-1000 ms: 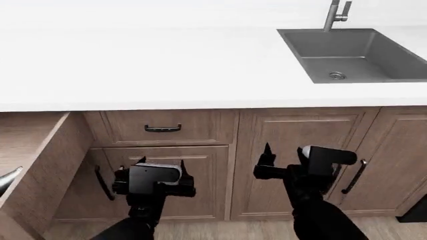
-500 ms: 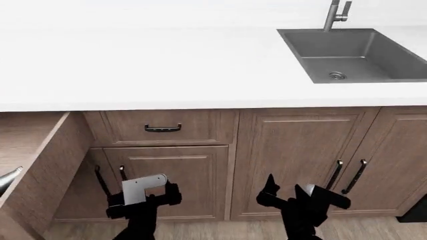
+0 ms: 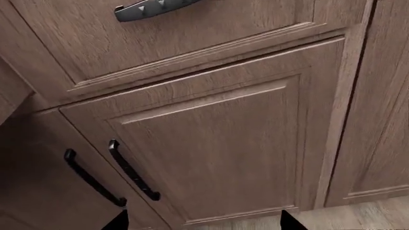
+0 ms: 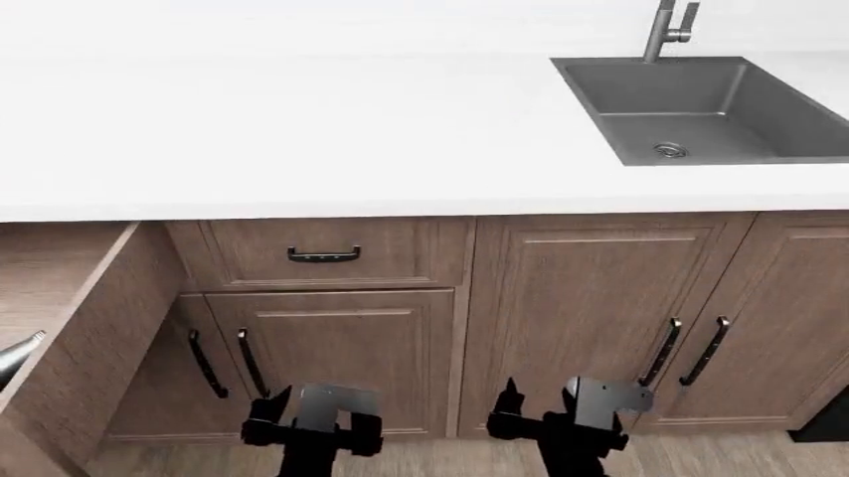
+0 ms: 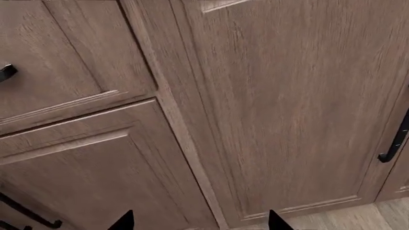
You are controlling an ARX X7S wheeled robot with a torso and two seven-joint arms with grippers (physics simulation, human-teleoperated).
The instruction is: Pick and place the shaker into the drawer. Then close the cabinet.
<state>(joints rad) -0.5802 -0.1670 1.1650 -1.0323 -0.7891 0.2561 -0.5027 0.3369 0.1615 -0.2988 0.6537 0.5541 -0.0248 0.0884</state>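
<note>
The drawer stands pulled out at the left of the head view, with its wooden side wall showing. A grey metallic thing peeks in at the left edge over it; I cannot tell whether it is the shaker. My left gripper hangs low in front of the lower cabinet door, open and empty. In the left wrist view the left gripper shows only two black tips set wide apart. My right gripper hangs beside it, also open and empty. The right gripper faces the cabinet fronts.
A white countertop runs across the head view, with a steel sink and faucet at the right. Below it are a shut drawer with a black handle and shut doors with black bar handles. Wood floor lies beneath.
Both arms have dropped from in front of the cabinet doors toward the bottom edge of the head view. The drawer and the doors have not moved.
</note>
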